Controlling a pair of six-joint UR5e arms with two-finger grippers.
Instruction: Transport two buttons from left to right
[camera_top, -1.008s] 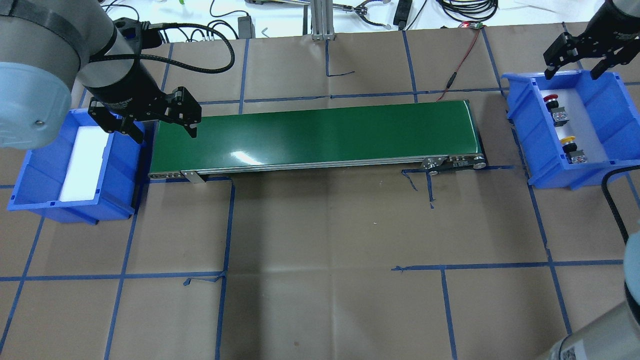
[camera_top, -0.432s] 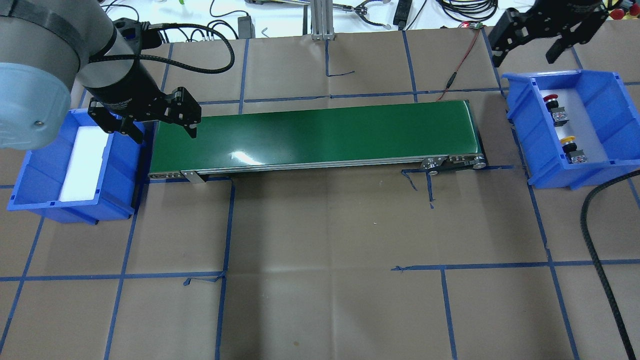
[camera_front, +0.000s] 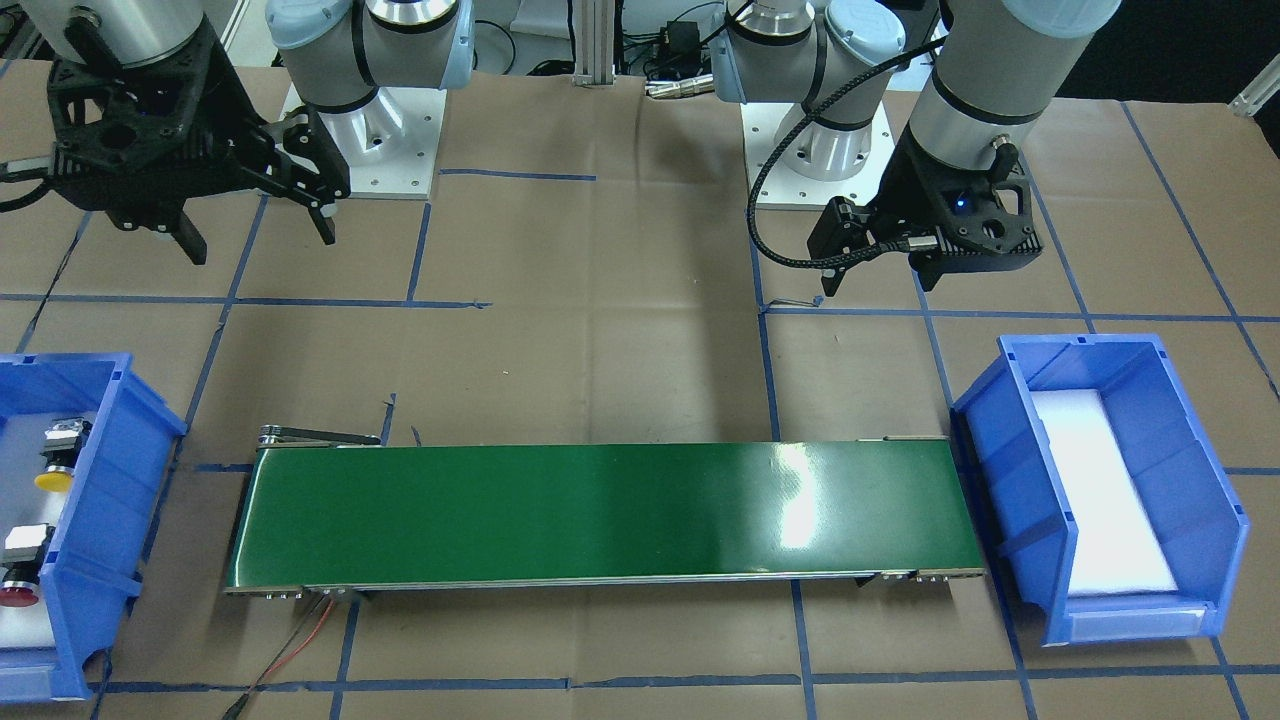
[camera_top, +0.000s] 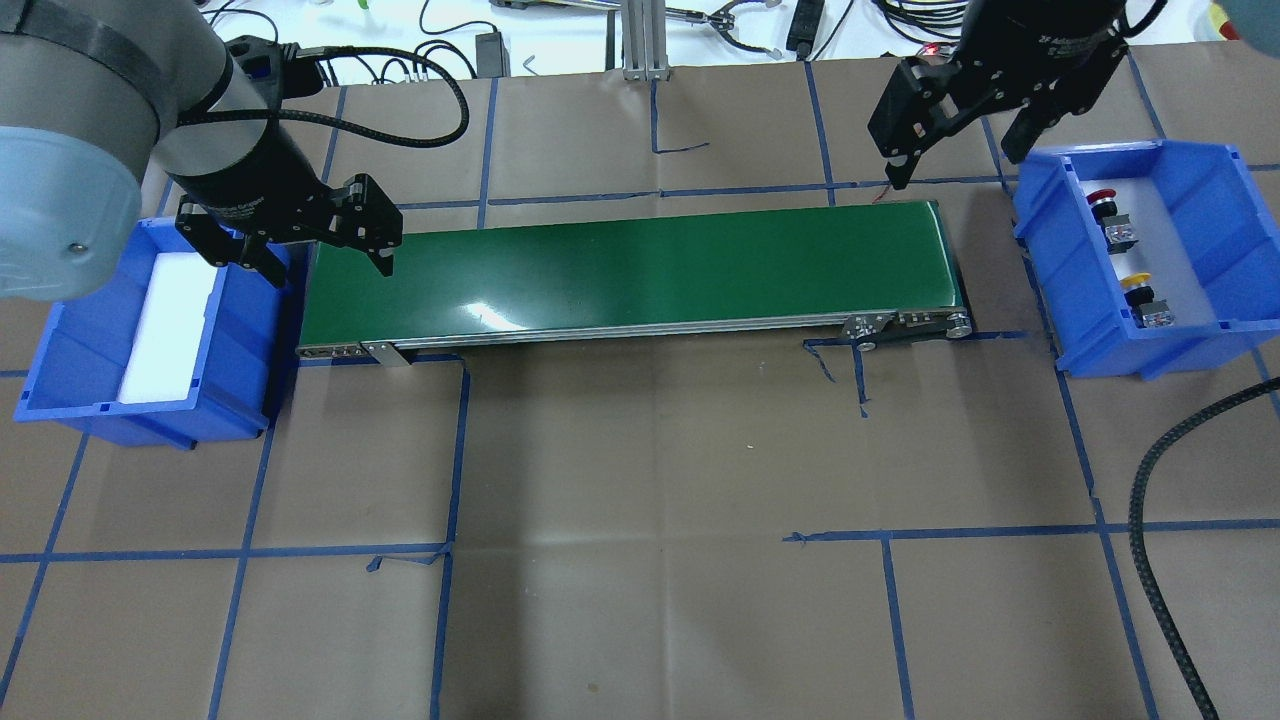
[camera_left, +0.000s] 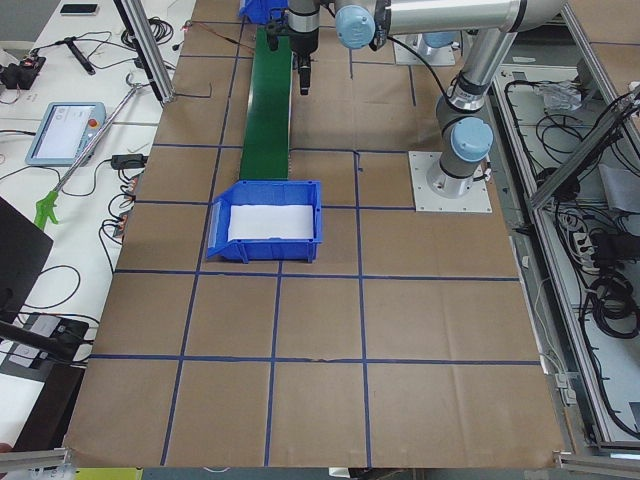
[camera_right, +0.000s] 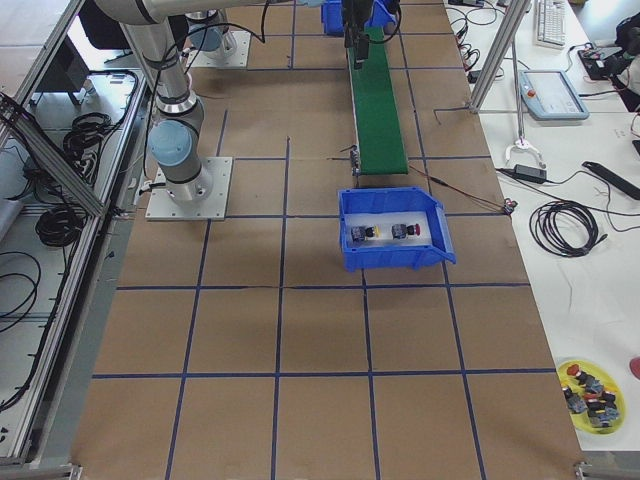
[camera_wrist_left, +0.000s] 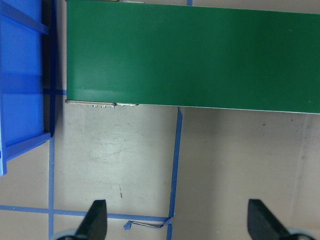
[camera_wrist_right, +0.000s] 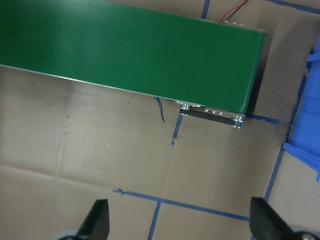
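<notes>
Two buttons lie in the blue right bin (camera_top: 1195, 215): the red-capped button (camera_top: 1103, 200) at the far end and the yellow-capped button (camera_top: 1135, 283) nearer me. My right gripper (camera_top: 955, 165) hangs open and empty above the paper in front of the right end of the green conveyor belt (camera_top: 630, 275), just left of that bin. My left gripper (camera_top: 330, 262) hangs open and empty over the paper in front of the belt's left end, beside the blue left bin (camera_top: 75, 350). Both wrist views show wide-apart fingertips with nothing between them.
The left bin holds only a white foam pad (camera_top: 165, 330). A red wire (camera_top: 925, 115) runs from the belt's far right corner to the table's back edge. A black cable (camera_top: 1160, 480) loops over the front right. Brown paper with blue tape lines covers the table.
My right gripper has moved left, from over the right bin's far end to above the paper in front of the belt's right end, staying open. The left arm has not moved.
</notes>
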